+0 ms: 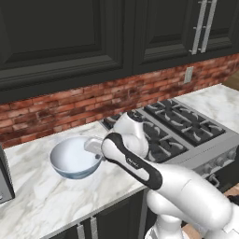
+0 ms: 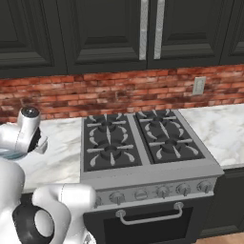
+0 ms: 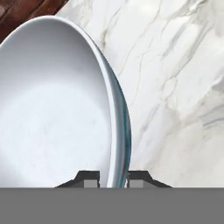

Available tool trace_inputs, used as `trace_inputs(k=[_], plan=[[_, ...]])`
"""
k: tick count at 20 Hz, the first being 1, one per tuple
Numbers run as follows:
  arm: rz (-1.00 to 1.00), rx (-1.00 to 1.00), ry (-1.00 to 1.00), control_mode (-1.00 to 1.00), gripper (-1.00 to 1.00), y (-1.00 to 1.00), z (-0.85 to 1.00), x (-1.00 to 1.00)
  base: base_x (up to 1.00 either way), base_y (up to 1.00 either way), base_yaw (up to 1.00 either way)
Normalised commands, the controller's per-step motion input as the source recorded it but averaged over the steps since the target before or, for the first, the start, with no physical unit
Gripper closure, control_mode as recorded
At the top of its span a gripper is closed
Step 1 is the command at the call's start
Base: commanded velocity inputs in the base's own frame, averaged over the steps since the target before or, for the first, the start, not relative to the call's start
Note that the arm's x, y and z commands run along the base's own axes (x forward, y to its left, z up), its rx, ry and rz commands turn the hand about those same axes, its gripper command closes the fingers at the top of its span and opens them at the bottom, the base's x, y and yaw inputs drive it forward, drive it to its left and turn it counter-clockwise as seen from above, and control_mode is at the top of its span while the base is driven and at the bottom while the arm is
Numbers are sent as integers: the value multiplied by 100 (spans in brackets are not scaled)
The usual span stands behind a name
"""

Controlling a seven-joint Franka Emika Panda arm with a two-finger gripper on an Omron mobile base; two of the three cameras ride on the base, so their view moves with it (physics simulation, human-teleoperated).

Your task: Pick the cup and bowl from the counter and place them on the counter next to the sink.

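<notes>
My jaws clamp the rim of the one bowl [image 3: 52, 109], tilted above the marble counter [image 3: 183, 87], open room beside it, one gas stove [image 1: 182, 126] right.

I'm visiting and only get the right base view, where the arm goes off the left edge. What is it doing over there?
Observer: In the left base view its gripper is at a wide bowl up above the marble counter, left of the stove.
Operator: Is it holding the bowl?
Observer: Yes. The hand view shows the gripper with one of its fingers inside the rim and one outside, shut on it.
Operator: Anything in the bowl?
Observer: No, its white inside is bare in the hand view.
</notes>
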Motion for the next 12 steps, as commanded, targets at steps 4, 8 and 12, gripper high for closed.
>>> trace_inputs(k=[4, 8, 12], plan=[[0, 0, 0, -100, 100, -65, 34, -37, 0, 0, 0], [0, 0, 0, -100, 100, -82, 38, -30, 0, 0, 0], [0, 0, 0, -100, 100, -79, 37, -27, 0, 0, 0]])
